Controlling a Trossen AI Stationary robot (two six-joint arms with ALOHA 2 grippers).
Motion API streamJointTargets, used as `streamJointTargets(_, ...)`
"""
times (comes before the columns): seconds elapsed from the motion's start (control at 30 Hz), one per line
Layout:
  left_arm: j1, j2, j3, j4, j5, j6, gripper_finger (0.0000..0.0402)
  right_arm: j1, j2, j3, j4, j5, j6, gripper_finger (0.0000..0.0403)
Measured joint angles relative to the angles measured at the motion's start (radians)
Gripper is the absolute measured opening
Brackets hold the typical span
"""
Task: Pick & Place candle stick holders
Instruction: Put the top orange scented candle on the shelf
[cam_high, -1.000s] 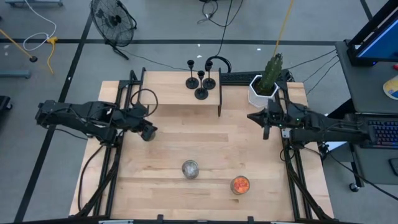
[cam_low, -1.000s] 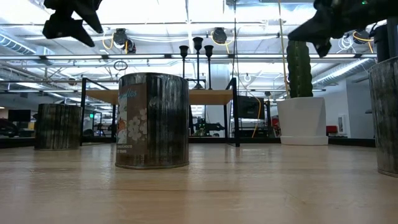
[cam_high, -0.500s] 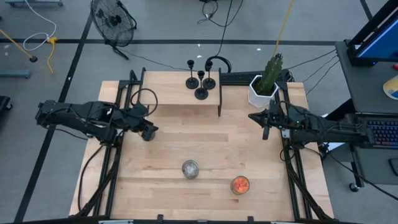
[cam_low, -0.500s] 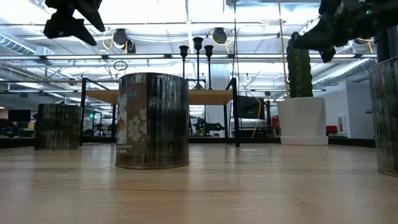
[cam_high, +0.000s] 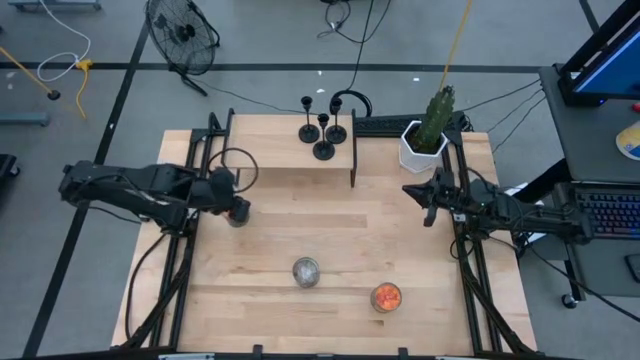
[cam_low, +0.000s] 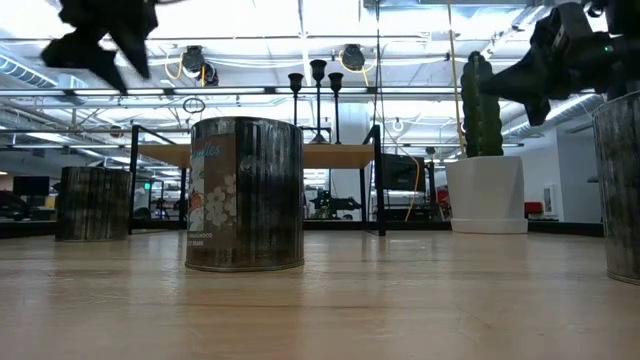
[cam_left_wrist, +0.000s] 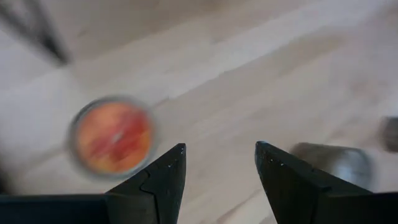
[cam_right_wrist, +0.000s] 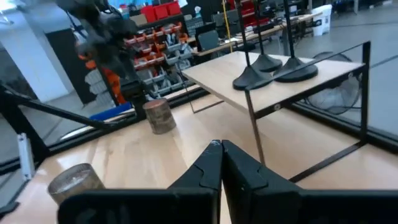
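Note:
Three black candle stick holders (cam_high: 322, 135) stand on their disc bases on a raised wooden shelf (cam_high: 275, 150) at the table's far middle. They also show in the low view (cam_low: 318, 85) and the right wrist view (cam_right_wrist: 273, 65). My left gripper (cam_high: 237, 212) is open and empty near the table's left side, pointing down above an orange-filled jar (cam_left_wrist: 112, 137). My right gripper (cam_high: 410, 190) is shut and empty, up in the air at the table's right, pointing toward the shelf; it shows shut in its wrist view (cam_right_wrist: 221, 155).
A silver can (cam_high: 306, 271) stands near the table's front middle, with an orange-filled jar (cam_high: 386, 296) to its right. A cactus in a white pot (cam_high: 425, 140) stands at the far right, close to my right arm. The shelf has black upright posts (cam_high: 353, 150).
My left gripper has tipped further downward over the jar below it, staying open. My right gripper has come down a little, still shut. The candle stick holders, the can and the jars have not moved.

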Motion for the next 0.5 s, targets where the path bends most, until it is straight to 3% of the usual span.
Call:
streamJointTargets(0.27,0.070,0.055,0.000,-0.238,0.030,-0.108,0.0200,0.000,-0.032,-0.018,0.001,0.027,-0.014,0.0000)
streamJointTargets(0.5,0.148,0.092,0.000,-0.286,-0.011,-0.100,0.0200,0.000,-0.032,-0.018,0.001,0.023,-0.036,0.0000)
